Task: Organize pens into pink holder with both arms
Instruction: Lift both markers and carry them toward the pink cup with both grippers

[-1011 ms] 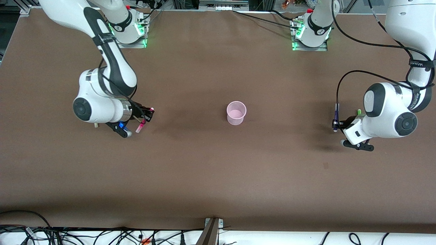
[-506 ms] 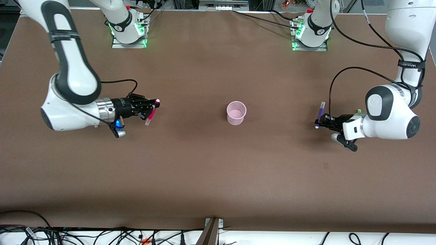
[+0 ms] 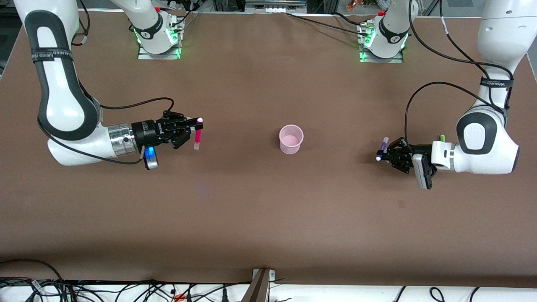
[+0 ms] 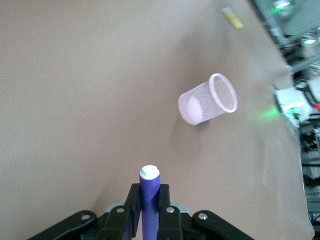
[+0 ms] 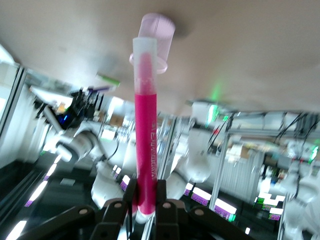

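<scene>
Over the last second both arms swung inward toward the pink holder (image 3: 291, 139). The right hand (image 3: 194, 127) carried the magenta pen (image 3: 196, 134) closer and turned it nearly upright; the left hand (image 3: 388, 154) brought the purple pen (image 3: 382, 149) closer, tilting it.

Between the right gripper (image 3: 194, 126) and the pink holder (image 3: 291, 139) lay only bare brown table (image 3: 251, 201), so nothing blocked a straight pass toward the cup. The magenta pen (image 3: 196, 134) clamped in its closed fingers hung down from them, well above the tabletop. The left gripper (image 3: 385, 152), closed on the purple pen (image 3: 382, 148), likewise faced an unobstructed stretch to the holder. A green pen (image 3: 441, 137) lay on the table by that arm's wrist.
</scene>
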### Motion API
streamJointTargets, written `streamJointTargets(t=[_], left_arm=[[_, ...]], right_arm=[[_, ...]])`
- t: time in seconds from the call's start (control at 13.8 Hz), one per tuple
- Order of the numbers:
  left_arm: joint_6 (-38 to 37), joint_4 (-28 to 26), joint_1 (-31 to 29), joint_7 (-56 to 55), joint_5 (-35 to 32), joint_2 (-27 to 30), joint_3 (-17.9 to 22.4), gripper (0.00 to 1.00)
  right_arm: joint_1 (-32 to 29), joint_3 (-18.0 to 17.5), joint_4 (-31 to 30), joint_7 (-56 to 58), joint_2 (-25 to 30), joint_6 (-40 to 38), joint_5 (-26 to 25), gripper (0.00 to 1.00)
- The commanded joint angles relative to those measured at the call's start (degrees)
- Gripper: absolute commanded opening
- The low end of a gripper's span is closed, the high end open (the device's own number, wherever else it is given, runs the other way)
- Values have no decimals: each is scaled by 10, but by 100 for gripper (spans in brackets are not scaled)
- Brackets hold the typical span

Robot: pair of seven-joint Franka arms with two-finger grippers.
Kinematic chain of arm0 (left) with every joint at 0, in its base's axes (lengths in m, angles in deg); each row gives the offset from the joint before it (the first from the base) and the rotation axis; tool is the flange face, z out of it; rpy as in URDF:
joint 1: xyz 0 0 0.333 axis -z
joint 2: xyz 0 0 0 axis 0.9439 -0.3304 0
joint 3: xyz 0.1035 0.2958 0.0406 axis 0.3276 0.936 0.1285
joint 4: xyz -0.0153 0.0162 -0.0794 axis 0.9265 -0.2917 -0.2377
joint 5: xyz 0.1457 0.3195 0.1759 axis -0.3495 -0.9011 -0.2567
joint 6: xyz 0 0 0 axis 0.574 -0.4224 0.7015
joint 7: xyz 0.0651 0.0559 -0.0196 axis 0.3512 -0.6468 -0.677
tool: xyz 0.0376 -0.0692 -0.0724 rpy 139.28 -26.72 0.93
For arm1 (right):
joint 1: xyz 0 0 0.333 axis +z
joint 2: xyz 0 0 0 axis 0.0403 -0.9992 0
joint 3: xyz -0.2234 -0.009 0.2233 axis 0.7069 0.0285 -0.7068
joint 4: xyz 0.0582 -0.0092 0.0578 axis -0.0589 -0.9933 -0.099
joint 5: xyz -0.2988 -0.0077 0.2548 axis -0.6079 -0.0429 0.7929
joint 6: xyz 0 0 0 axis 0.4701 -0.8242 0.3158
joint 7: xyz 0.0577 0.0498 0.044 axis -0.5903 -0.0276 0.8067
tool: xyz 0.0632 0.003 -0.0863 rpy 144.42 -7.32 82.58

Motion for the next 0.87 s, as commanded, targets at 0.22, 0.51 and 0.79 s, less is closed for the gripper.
streamJointTargets(t=[0.22,0.51,0.79], left_arm=[[-110,56,-2,232,135,-53,-3,0],[-190,53,15,315,217,-88,-48,0],[-102,42,36,451,293,-86,-101,0]], right_arm=[[2,-6,-1,-38,-30,-23,120,0],[20,-8,-25,-38,-48,-19,191,0],[45,-8,-45,-38,-58,-16,254,0]])
